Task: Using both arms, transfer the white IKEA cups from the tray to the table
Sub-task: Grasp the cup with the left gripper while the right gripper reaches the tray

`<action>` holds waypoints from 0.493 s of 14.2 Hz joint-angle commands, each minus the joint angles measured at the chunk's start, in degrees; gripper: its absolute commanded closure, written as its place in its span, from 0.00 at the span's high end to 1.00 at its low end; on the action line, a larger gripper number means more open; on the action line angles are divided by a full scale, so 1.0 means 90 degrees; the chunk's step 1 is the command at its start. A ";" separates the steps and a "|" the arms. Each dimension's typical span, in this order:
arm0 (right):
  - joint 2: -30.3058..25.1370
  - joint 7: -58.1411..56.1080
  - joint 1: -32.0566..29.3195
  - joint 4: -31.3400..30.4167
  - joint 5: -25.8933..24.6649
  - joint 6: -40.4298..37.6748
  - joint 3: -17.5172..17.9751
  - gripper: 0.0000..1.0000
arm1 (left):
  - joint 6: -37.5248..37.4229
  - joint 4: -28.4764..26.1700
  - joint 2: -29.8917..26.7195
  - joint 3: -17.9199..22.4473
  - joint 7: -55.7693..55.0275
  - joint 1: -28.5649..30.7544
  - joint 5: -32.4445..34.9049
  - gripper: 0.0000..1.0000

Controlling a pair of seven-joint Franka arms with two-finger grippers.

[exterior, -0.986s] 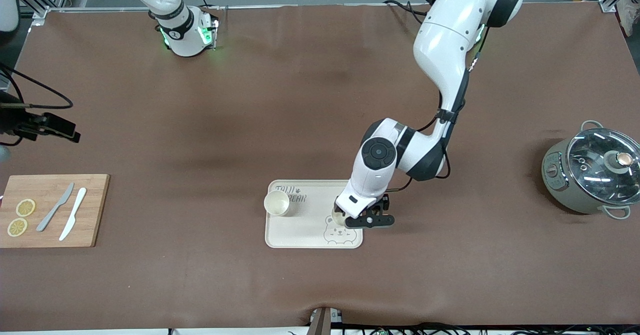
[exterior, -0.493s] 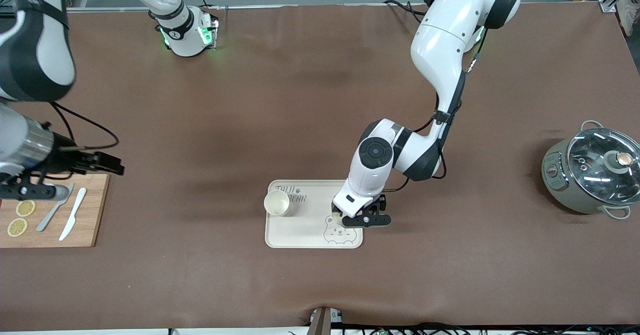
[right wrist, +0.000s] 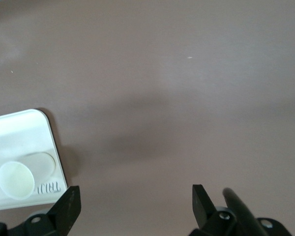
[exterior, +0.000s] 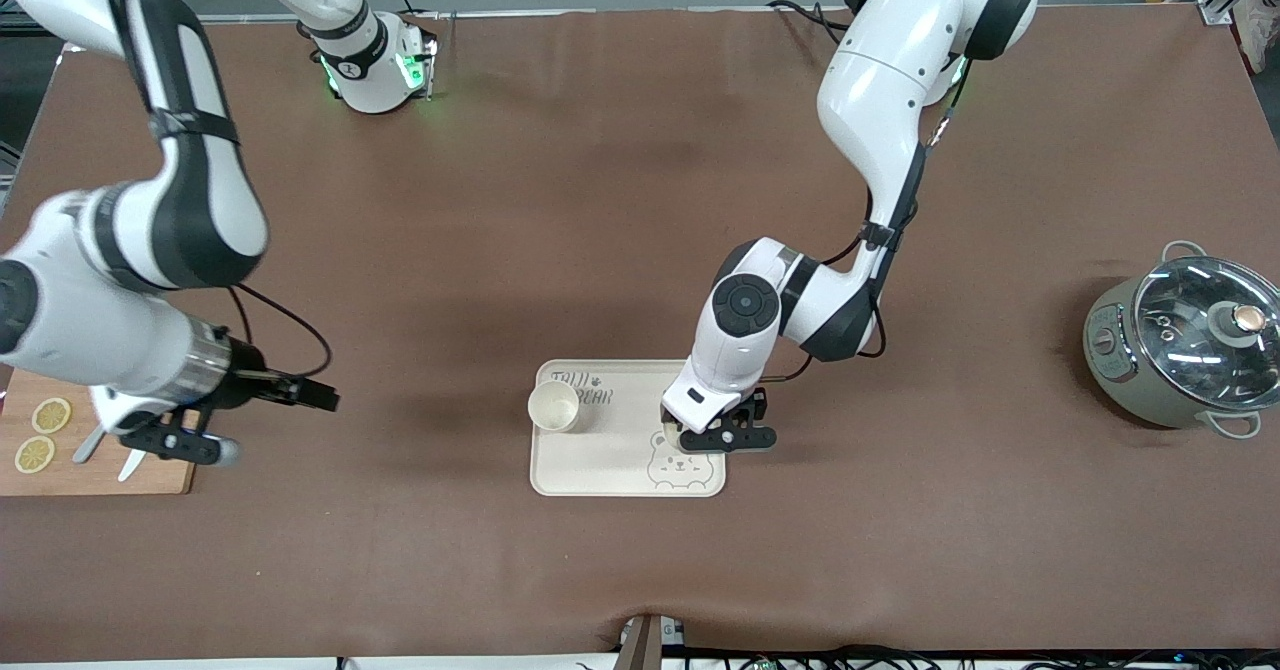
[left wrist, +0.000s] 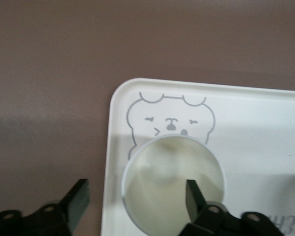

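A bear-printed tray point(exterior: 600, 465) lies near the middle of the table. One white cup point(exterior: 553, 404) stands upright on it at the right arm's end. A second white cup point(left wrist: 167, 182) stands at the bear drawing, under my left gripper point(exterior: 725, 438). That gripper point(left wrist: 135, 196) is open: one finger point(left wrist: 192, 196) is inside the cup, the other point(left wrist: 78, 196) hangs outside the tray's rim, clear of the cup wall. My right gripper point(exterior: 180, 443) is open and empty above the edge of the cutting board; its wrist view shows the tray point(right wrist: 19, 128) and first cup point(right wrist: 15, 180).
A wooden cutting board point(exterior: 150, 475) with lemon slices point(exterior: 50, 415) and knives lies at the right arm's end, partly covered by that arm. A grey pot with a glass lid point(exterior: 1180, 350) stands at the left arm's end.
The right arm has swung in from the table's end toward the tray. The left gripper has shifted slightly over the cup and its jaws have narrowed a little.
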 commanded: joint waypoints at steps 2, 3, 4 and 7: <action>0.0559 0.0666 0.0436 0.0298 0.0107 0.0465 -0.0037 1.00 | -0.0016 0.0063 -0.0014 -0.0037 -0.0143 0.0027 -0.0194 0.00; 0.0744 0.0842 0.0582 0.0454 0.0098 0.0524 -0.0047 1.00 | -0.0016 0.0063 -0.0014 -0.0037 -0.0152 0.0017 -0.0213 0.00; 0.0949 0.1096 0.0719 0.0639 0.0088 0.0554 -0.0047 1.00 | -0.0016 0.0063 -0.0004 -0.0037 -0.0143 0.0007 -0.0223 0.00; 0.1409 0.1790 0.1100 0.1031 0.0069 0.0797 -0.0057 1.00 | -0.0016 0.0063 -0.0004 -0.0046 -0.0133 0.0046 -0.0233 0.00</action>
